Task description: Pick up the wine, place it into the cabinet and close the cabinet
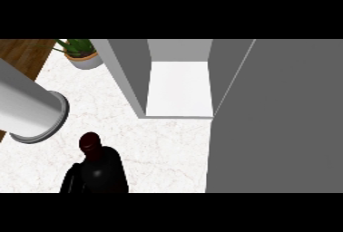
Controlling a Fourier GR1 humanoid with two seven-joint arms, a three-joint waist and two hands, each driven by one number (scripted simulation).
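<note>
The cabinet [178,88] stands open, its shelf bare. The wine [94,165] seems upright on the table [161,145], neck toward the cabinet. A black gripper shows at the bottle's left.

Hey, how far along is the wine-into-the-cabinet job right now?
Done: only the cabinet door stands open. In hand: nothing clearly; the wine bottle stands on the counter, no hand plainly on it. Left: lift it, set it on the white shelf, shut the door.
</note>
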